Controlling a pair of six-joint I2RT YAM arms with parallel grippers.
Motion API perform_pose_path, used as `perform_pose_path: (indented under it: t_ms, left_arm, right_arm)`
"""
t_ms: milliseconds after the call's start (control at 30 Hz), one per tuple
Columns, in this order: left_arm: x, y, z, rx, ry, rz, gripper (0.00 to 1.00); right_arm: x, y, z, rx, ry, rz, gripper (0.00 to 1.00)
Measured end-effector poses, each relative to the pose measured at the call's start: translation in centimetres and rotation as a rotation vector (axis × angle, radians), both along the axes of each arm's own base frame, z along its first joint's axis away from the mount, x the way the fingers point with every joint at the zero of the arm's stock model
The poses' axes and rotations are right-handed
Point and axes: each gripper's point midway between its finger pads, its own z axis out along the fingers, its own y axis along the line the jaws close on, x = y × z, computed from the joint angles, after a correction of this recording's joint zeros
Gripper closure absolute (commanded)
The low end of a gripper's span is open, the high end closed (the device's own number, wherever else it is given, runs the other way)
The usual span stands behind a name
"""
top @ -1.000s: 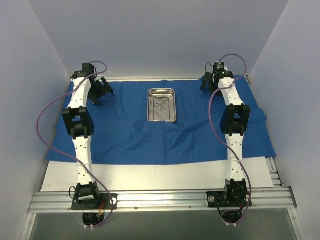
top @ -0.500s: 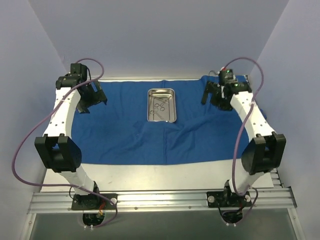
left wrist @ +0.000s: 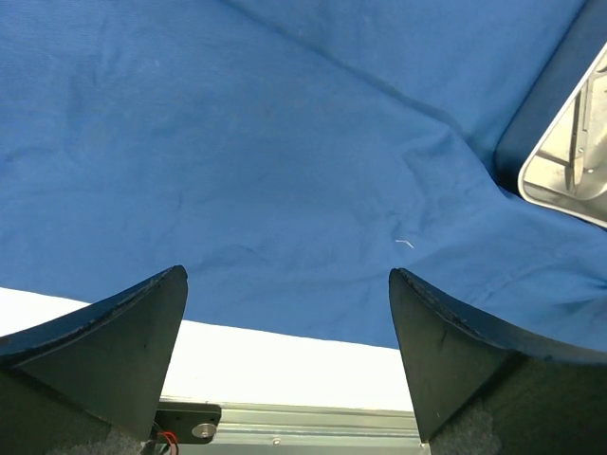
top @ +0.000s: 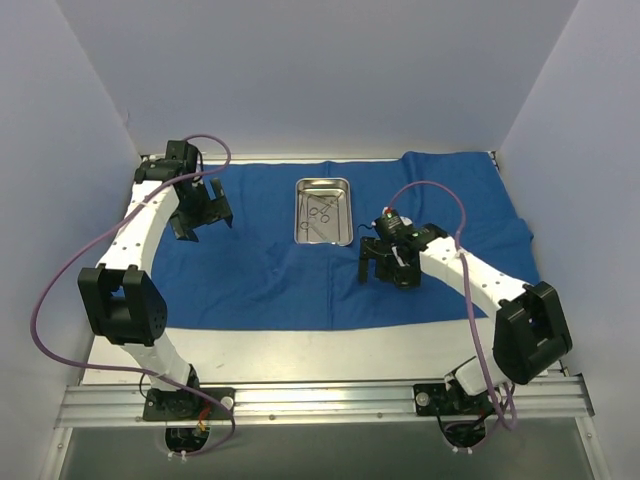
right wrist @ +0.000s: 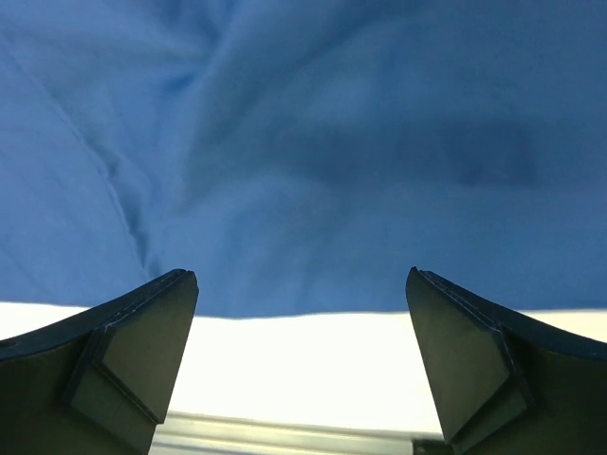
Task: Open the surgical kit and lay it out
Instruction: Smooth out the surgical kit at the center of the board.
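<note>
The blue cloth wrap (top: 260,270) lies spread open and wrinkled across the table. On its far middle stands the steel tray (top: 323,182), with thin metal instruments (top: 322,212) lying inside. My left gripper (top: 203,225) hovers open over the cloth, left of the tray. In the left wrist view that gripper (left wrist: 287,284) holds nothing, and a tray corner (left wrist: 574,161) shows at the right edge. My right gripper (top: 385,275) hangs open over the cloth, just near and right of the tray. The right wrist view shows it (right wrist: 302,280) empty above the blue cloth (right wrist: 313,142).
A white board (top: 300,350) shows beyond the cloth's near edge, then the aluminium rail (top: 320,400) carrying both arm bases. Pale walls close in the left, right and far sides. Purple cables loop off both arms.
The right gripper has swung from the far right corner down to the cloth beside the tray. The left gripper has drifted a little right and nearer. Both stay open.
</note>
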Motion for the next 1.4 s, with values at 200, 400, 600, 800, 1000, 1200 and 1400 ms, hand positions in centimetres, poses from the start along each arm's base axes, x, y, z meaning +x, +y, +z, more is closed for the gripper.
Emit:
perform_pose_path:
  t_ms: [200, 400, 600, 800, 1000, 1200, 1400]
  left_arm:
    - [0.0, -0.2, 0.1, -0.005, -0.004, -0.018, 0.04]
    - [0.0, -0.1, 0.1, -0.001, -0.004, -0.027, 0.04]
    - [-0.1, -0.1, -0.1, 0.001, 0.001, -0.031, 0.04]
    - [0.1, -0.2, -0.5, 0.0, -0.002, -0.048, 0.01]
    - [4.8, -2.1, -2.7, -0.077, -0.045, -0.091, 0.0]
    - [8.7, -4.3, -7.5, -0.138, 0.001, -0.116, 0.05]
    - [11.3, -5.6, -8.3, -0.166, 0.001, -0.15, 0.05]
  right_arm:
    - [0.8, 1.5, -3.3, -0.042, 0.028, 0.018, 0.08]
    - [-1.6, 1.1, -6.8, -0.069, 0.097, -0.002, 0.13]
    - [-2.0, 0.7, -7.3, -0.095, 0.095, -0.03, 0.18]
    - [-2.8, 0.6, -7.7, -0.137, 0.057, -0.013, 0.18]
    - [-4.5, 0.9, -8.2, -0.157, 0.024, 0.027, 0.17]
    - [-6.3, 1.6, -8.1, -0.15, -0.016, 0.082, 0.18]
    - [-10.8, 1.6, -5.5, -0.195, 0.12, 0.159, 0.02]
